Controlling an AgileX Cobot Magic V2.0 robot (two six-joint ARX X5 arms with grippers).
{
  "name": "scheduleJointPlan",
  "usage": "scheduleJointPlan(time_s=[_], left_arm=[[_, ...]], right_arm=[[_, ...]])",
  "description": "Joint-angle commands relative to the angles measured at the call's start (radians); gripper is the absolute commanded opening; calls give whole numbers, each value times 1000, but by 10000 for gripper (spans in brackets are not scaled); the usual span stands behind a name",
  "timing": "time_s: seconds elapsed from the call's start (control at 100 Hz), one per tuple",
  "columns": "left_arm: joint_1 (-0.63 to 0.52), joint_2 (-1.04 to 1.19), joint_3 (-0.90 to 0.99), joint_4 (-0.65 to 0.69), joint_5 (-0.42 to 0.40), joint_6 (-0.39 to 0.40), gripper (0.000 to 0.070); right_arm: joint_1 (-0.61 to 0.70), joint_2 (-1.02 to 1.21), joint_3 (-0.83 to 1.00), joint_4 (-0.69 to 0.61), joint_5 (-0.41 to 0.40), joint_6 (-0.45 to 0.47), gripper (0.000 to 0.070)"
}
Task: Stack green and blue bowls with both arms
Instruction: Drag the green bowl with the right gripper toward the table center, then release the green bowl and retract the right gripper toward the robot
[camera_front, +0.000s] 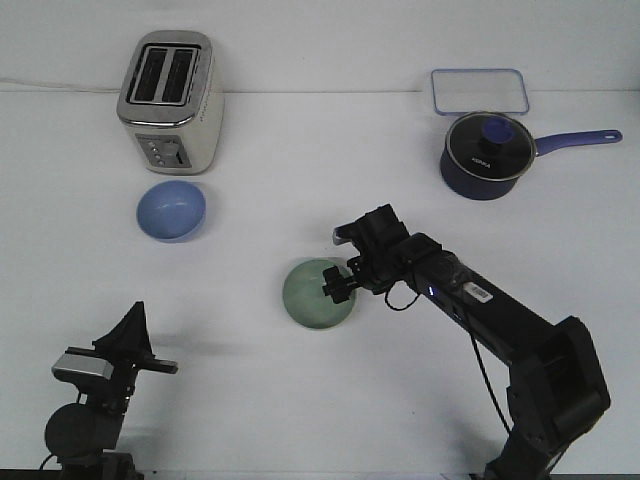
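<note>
The pale green bowl (314, 293) sits near the table's middle and stands upright. My right gripper (337, 285) reaches in from the right and is open at the bowl's right rim. The periwinkle blue bowl (171, 210) stands upright at the left, just in front of the toaster, with nothing touching it. My left gripper (136, 318) is at the front left, far from both bowls. It points away from me, and its fingers look closed together and empty.
A silver toaster (169, 102) stands at the back left. A dark navy saucepan with a glass lid (487, 153) is at the back right, its handle pointing right. A clear container with a blue rim (479, 91) lies behind it.
</note>
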Motion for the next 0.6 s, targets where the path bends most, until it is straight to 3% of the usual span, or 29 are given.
scheduleJointPlan(time_s=[0.0, 0.37, 0.59], left_arm=[[1, -2, -20, 11, 1, 2, 10], [1, -2, -20, 11, 1, 2, 10], [1, -2, -20, 11, 1, 2, 10]], right_arm=[[1, 12, 14, -2, -8, 6, 487], [-92, -179, 18, -34, -5, -19, 486], [-203, -373, 18, -114, 112, -95, 486]])
